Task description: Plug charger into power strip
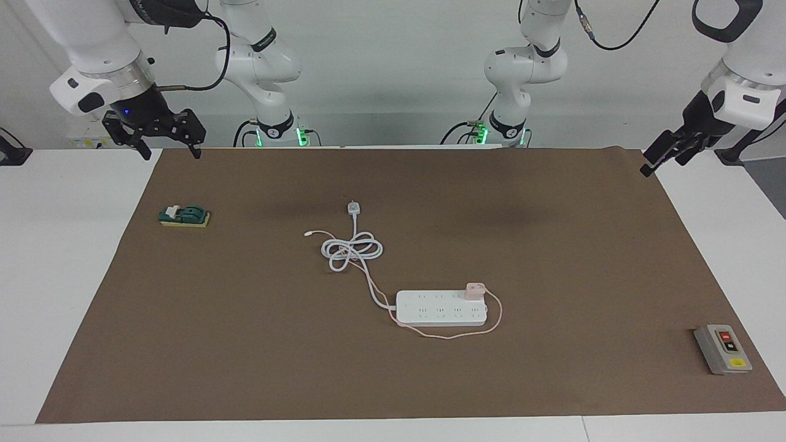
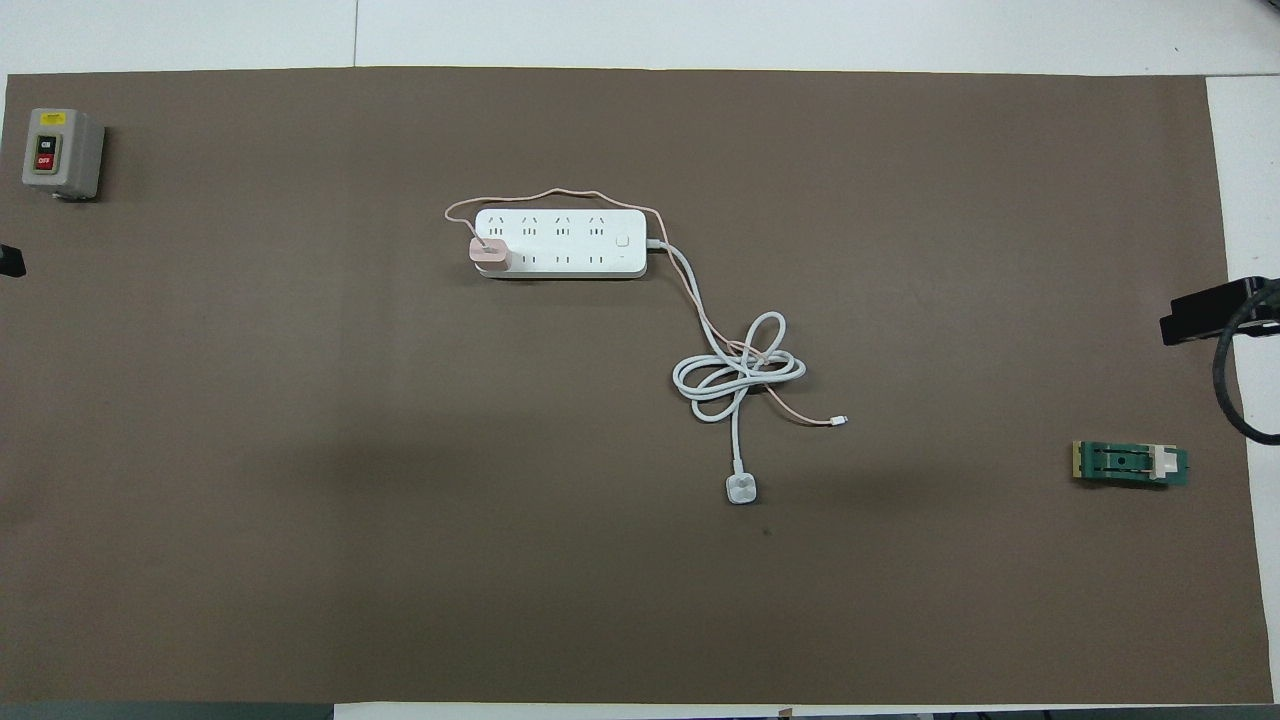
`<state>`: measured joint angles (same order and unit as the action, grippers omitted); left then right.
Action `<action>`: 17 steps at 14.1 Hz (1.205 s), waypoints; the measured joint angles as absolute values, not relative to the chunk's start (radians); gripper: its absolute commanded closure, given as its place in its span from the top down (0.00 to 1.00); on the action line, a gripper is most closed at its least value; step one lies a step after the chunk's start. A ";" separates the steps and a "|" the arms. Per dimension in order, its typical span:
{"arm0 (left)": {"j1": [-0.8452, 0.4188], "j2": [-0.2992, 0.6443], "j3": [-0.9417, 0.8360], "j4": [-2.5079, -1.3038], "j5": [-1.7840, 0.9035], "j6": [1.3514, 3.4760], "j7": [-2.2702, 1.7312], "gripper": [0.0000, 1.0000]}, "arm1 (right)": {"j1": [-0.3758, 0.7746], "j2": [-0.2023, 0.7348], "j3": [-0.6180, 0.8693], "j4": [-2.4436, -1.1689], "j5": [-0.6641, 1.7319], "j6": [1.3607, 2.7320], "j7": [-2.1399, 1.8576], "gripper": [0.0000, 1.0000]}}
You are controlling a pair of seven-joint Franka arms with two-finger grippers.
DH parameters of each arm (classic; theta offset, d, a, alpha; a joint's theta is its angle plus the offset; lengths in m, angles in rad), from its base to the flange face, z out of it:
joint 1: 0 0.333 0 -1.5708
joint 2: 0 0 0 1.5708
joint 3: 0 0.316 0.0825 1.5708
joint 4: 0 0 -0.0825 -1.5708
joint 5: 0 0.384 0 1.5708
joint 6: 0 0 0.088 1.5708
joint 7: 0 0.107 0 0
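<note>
The white power strip (image 1: 441,309) (image 2: 560,243) lies flat on the brown mat, about mid-table. The pale-pink charger (image 1: 474,290) (image 2: 489,254) stands on it, on the end socket toward the left arm's end, in the row nearer the robots. Its thin pink cable (image 1: 454,336) curls round that end of the strip and runs to the coiled cord. My left gripper (image 1: 662,164) hangs open and empty by the middle of the mat's edge at its own end; only a sliver of it shows in the overhead view. My right gripper (image 1: 171,153) waits open by the middle of the mat's edge at its end.
The strip's thick white cord (image 1: 352,248) (image 2: 740,375) lies coiled nearer the robots, ending in a small white plug (image 1: 354,208) (image 2: 741,489). A grey button box (image 1: 723,348) (image 2: 60,152) sits at the left arm's end, a green block (image 1: 184,216) (image 2: 1130,464) at the right arm's end.
</note>
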<state>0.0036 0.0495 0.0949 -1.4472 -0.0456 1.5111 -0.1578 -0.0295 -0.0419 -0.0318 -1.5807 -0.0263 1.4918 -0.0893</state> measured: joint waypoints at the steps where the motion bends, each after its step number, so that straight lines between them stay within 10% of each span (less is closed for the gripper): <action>1: 0.003 0.046 0.087 -1.453 -0.046 1.510 -0.157 1.00 | -0.030 -0.042 -0.032 -1.581 -0.026 1.492 -0.089 1.00; 17: -0.099 -0.003 0.062 -1.591 -0.036 1.518 -0.060 1.00 | -0.030 -0.042 -0.032 -1.581 -0.026 1.492 -0.089 1.00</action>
<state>-0.0987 -0.0032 0.0619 -1.5913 -0.0365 1.5176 -0.0599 -0.0295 -0.0419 -0.0318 -1.5807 -0.0263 1.4918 -0.0893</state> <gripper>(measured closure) 0.000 0.000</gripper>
